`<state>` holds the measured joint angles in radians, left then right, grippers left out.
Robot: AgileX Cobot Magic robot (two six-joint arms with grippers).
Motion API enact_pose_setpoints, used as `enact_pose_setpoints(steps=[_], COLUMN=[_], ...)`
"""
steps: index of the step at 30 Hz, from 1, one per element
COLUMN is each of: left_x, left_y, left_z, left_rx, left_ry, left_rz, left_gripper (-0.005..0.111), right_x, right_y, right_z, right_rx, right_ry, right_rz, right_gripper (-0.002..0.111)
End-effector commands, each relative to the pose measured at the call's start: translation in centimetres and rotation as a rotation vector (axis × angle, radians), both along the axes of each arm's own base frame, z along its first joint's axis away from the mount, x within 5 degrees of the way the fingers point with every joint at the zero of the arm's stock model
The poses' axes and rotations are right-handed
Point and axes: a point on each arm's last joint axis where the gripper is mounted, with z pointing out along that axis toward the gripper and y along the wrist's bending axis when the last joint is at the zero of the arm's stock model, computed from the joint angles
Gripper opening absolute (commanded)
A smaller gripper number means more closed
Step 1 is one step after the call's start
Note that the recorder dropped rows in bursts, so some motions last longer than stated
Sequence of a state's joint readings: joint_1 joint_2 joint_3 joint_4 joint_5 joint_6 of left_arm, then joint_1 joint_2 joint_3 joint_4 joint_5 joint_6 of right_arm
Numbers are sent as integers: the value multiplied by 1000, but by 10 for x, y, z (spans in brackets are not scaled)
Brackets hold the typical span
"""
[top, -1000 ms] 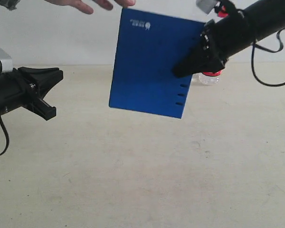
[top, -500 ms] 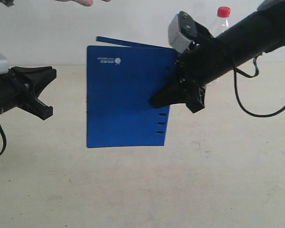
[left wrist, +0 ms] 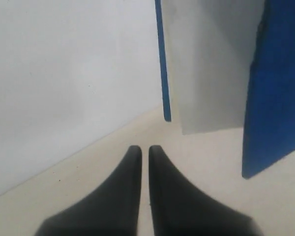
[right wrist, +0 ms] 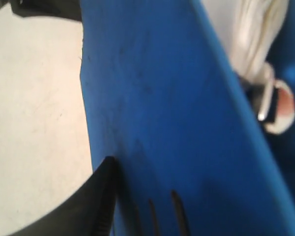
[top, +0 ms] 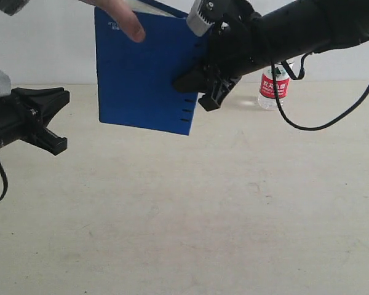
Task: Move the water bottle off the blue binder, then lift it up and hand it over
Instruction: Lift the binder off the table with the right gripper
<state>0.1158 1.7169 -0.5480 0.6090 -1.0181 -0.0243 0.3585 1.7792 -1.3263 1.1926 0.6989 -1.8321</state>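
Note:
My right gripper (top: 187, 83) is shut on the slotted edge of the blue binder (top: 144, 74), holding it upright in the air above the table. In the right wrist view one black finger (right wrist: 107, 169) presses on the binder's face (right wrist: 152, 98); the other finger is hidden behind it. A person's hand (top: 126, 18) grips the binder's top corner. The water bottle (top: 273, 86) stands on the table behind my right arm, which hides its cap. My left gripper (top: 61, 120) hovers at the left, shut and empty (left wrist: 143, 147), with the binder (left wrist: 278, 88) ahead of it.
The beige table (top: 190, 209) spreads under both arms, and a white wall (top: 43, 49) stands behind it. A black cable (top: 313, 126) hangs from my right arm near the bottle.
My right gripper has carried the binder up and to the left. The person's hand has come down onto its top corner. The bottle now shows at table level behind the arm.

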Motion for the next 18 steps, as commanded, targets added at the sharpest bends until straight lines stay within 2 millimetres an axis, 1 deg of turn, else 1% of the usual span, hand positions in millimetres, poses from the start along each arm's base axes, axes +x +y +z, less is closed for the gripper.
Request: enact_pose_setpoints(steps=[1, 7, 18], left_x=[-1, -1, -1], left_y=[2, 2, 2], left_z=[0, -1, -1], left_rx=[3, 7, 7], left_ry=[8, 15, 15], left_rz=[20, 22, 22], left_gripper=[5, 5, 5], right_x=[-7, -14, -14], right_y=[-2, -4, -4], right_z=[32, 45, 44], right_rx=[72, 91, 95], right_ry=[-70, -88, -75], right_rz=[-23, -21, -19], right_gripper=[0, 0, 0])
